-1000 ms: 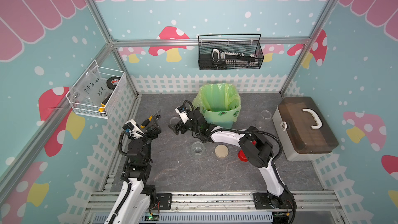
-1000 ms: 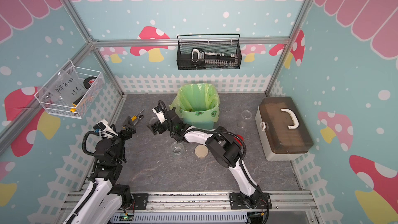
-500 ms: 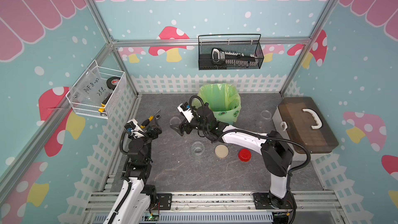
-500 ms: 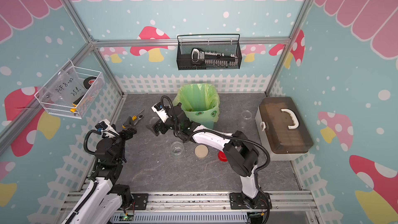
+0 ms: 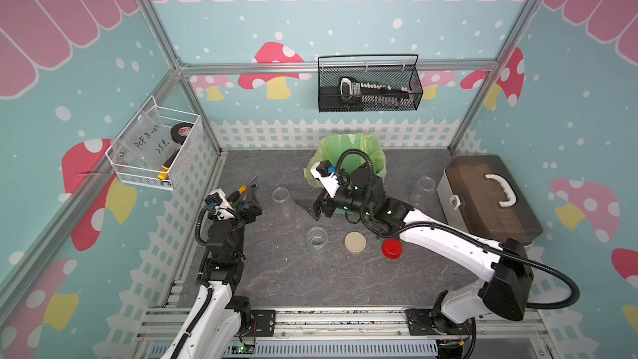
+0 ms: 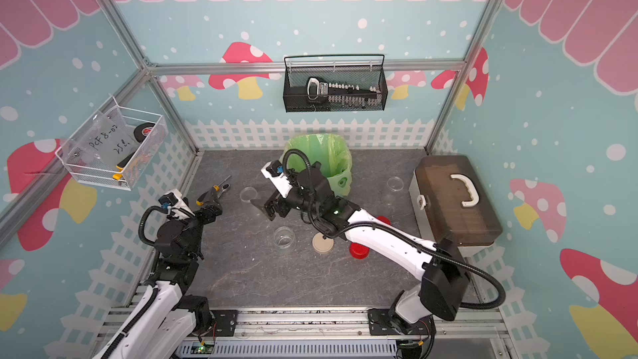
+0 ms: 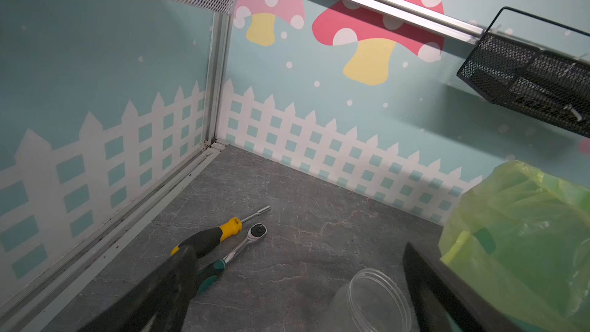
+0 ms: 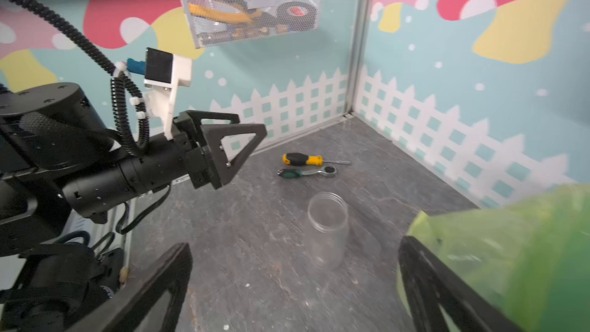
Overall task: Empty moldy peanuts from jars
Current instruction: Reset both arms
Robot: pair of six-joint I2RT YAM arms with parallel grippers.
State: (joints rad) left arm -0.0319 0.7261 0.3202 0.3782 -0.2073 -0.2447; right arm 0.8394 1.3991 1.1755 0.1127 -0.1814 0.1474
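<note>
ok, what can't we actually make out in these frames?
Inside of the green-bagged bin: the right arm covers most of it in both top views, and the wrist views show only the bag's outside. Peanuts there: cannot tell.
Second red lid: only a sliver shows behind the right arm in a top view.
Black mesh basket contents: too small, screened by mesh, in both top views.
Clear jar: base cut off by the left wrist view's edge.
</note>
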